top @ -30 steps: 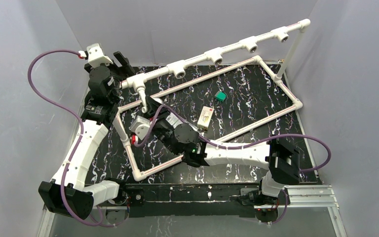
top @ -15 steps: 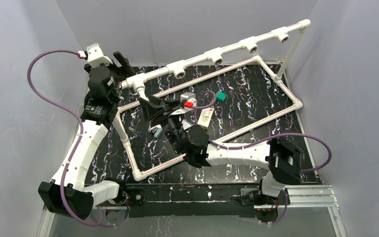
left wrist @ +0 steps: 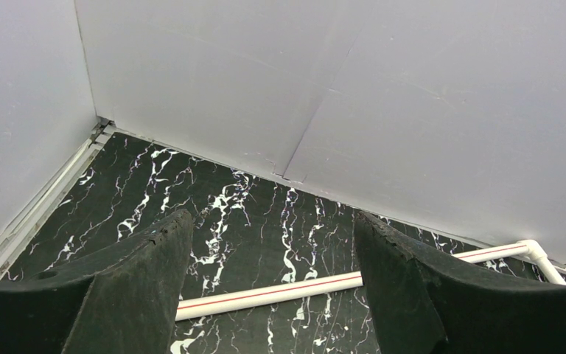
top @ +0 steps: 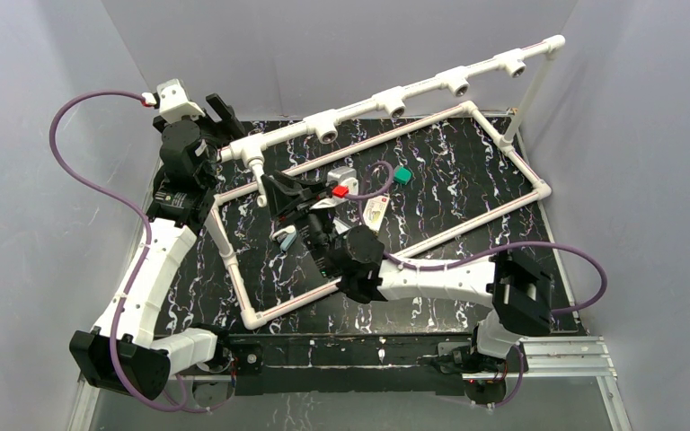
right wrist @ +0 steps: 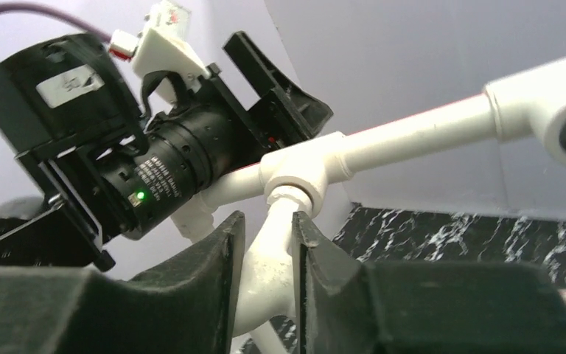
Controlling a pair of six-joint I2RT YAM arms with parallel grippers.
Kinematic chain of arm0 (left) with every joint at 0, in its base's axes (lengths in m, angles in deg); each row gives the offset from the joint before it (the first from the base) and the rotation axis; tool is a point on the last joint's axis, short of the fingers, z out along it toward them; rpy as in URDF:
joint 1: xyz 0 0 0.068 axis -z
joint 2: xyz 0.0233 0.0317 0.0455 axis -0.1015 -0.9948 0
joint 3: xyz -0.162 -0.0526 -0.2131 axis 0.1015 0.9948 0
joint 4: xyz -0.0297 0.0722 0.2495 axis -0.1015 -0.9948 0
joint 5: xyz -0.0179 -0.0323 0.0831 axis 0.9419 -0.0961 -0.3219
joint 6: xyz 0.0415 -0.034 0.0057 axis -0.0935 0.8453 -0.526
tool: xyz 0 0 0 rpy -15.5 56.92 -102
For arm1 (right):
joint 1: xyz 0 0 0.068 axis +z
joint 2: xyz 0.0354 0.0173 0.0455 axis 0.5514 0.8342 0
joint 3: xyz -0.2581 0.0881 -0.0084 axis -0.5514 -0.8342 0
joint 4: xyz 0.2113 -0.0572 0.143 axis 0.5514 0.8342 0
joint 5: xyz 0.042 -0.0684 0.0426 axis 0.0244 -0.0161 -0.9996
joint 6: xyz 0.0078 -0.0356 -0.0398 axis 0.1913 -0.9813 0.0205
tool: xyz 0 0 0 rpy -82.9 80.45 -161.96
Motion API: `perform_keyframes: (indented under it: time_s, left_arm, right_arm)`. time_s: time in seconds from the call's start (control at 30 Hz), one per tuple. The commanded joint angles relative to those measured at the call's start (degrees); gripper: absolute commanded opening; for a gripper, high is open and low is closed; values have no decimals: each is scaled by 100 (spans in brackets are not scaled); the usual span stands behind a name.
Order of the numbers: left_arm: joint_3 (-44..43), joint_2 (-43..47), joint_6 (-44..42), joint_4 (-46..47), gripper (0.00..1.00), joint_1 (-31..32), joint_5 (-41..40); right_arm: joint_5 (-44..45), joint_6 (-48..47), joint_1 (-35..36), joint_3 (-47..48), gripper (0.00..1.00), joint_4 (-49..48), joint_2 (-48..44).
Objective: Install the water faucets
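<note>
Your right gripper [right wrist: 265, 221] has backed off the white body of a water faucet [right wrist: 271, 258], its fingertips close beside it, just under the leftmost tee socket [right wrist: 295, 173] of the pipe rail [top: 431, 88]. The faucet's top end meets the socket mouth, and it hangs there on its own, with your gripper off it. I can't tell how deep it's seated, and the knob isn't visible. Your left gripper [left wrist: 273, 221] has its fingers spread wide with nothing between them. Its own view shows only the table [top: 467, 180] and a base-frame pipe [left wrist: 265, 291]. From above it sits right by the rail's left end, probably parked there to brace the rail, but it isn't gripping anything. The other four sockets along the rail look empty, so the task looks early. A green piece [top: 402, 175] and a white card [top: 375, 211] lie on the table inside the frame, apart from the work. Watch for rail flex when you push, since nothing grips it.
</note>
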State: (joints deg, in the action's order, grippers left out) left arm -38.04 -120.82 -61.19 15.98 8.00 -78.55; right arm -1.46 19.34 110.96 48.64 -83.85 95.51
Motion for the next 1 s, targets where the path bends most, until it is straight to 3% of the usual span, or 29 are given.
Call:
perform_keyframes:
  time_s: [0.0,0.23,0.37,0.63,0.8,0.97]
  left_arm:
    - [707,-494,-90,-2157,78,134,658]
    - [708,-469,-89,-2162,78,131,657]
    - [707,-468,-92,-2174,78,134,638]
    - [709,-484,-93,-2181,78,130,641]
    - [720,-472,-105,-2185,78,136,614]
    - [717,-489,-115,-2183,78,131,617]
  right_arm:
    - [-944,-1463,52,-76,42,65,-499]
    - [-3031,-3159,70,280,67,2226,-1057]
    - [-3095,-4765,250,216,78,2730,-1119]
    - [-1911,-7873,425,335,83,2036,-275]
    - [-1374,-8931,428,642,81,987,377]
    - [-1168,-9275,423,974,78,570,790]
